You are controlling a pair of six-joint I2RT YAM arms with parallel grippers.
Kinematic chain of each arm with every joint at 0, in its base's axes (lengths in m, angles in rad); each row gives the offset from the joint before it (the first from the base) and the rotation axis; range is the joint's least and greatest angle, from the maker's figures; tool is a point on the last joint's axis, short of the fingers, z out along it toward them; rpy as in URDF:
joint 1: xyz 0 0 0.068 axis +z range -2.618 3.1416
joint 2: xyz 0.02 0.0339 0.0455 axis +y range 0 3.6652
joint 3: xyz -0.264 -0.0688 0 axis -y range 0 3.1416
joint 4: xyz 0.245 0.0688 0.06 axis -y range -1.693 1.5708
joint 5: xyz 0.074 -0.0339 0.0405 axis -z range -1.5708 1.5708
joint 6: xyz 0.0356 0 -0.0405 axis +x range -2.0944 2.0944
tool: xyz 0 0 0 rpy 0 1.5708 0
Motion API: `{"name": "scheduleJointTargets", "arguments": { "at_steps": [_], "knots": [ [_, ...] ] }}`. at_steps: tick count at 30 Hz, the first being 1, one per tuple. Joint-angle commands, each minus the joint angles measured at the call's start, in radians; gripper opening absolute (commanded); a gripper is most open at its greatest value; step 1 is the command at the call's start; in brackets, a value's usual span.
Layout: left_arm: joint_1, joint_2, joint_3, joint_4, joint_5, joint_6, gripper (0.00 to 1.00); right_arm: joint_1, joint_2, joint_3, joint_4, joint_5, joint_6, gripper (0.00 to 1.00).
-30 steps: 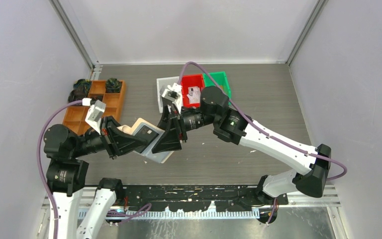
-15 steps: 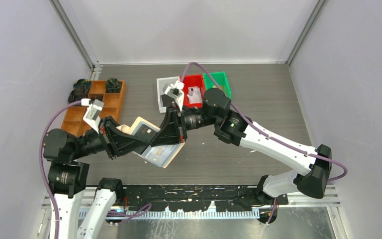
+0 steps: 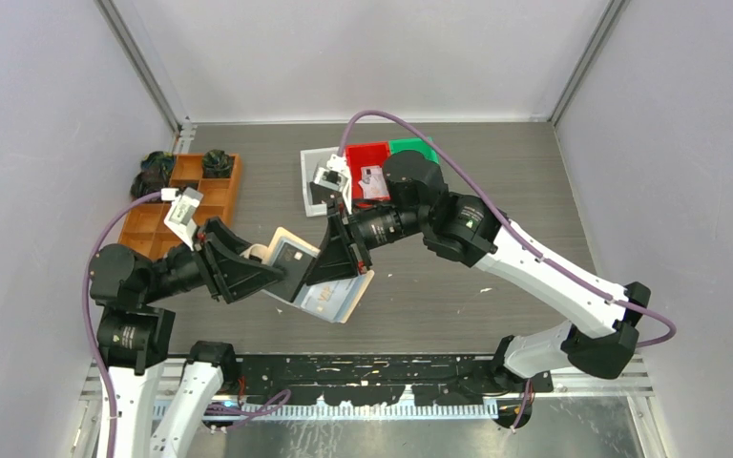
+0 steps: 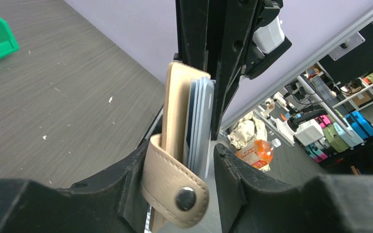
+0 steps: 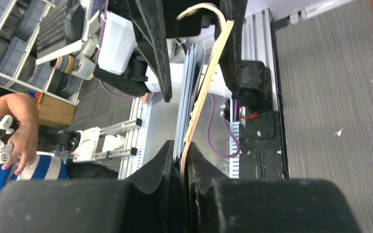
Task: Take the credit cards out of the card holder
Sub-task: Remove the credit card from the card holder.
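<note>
So the card holder (image 3: 280, 238) is up off the counter (image 3: 496, 191), toward the near edge, left of middle. The left gripper (image 4: 175, 170) is part open around its snap end. The right gripper (image 5: 180, 155) is pinched nearly closed on the credit cards (image 3: 336, 301) plus one flap.

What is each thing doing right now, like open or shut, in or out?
card holder, off the table, held by the right gripper only.
snap tab, undone.
credit cards, not out yet, stacked against the holder.
left gripper, part open around the card holder.
right gripper, shut on the holder's edge and cards.
red bin, holds something white.
</note>
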Motion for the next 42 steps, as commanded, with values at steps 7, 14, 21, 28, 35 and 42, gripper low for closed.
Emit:
{"name": "scheduleJointTargets", "arguments": {
  "at_steps": [7, 14, 21, 28, 35, 42],
  "knots": [
    [0.001, -0.012, -0.050, 0.167, 0.029, -0.145, 0.43, 0.002, 0.066, 0.124, -0.122, -0.029, -0.094, 0.01],
    [0.001, -0.014, -0.060, 0.172, 0.098, -0.149, 0.26, 0.003, 0.114, 0.199, -0.242, -0.042, -0.177, 0.01],
    [0.001, -0.011, -0.078, 0.169, 0.154, -0.153, 0.28, 0.003, 0.190, 0.279, -0.270, -0.113, -0.192, 0.01],
    [0.000, 0.015, -0.082, 0.106, 0.227, -0.112, 0.37, 0.003, 0.203, 0.296, -0.280, -0.149, -0.211, 0.01],
    [0.001, 0.047, -0.053, -0.002, 0.306, -0.009, 0.16, 0.003, 0.240, 0.348, -0.335, -0.161, -0.235, 0.01],
    [0.001, 0.057, -0.003, -0.110, 0.262, 0.139, 0.00, -0.004, 0.262, 0.363, -0.293, -0.169, -0.203, 0.21]
  ]
}}
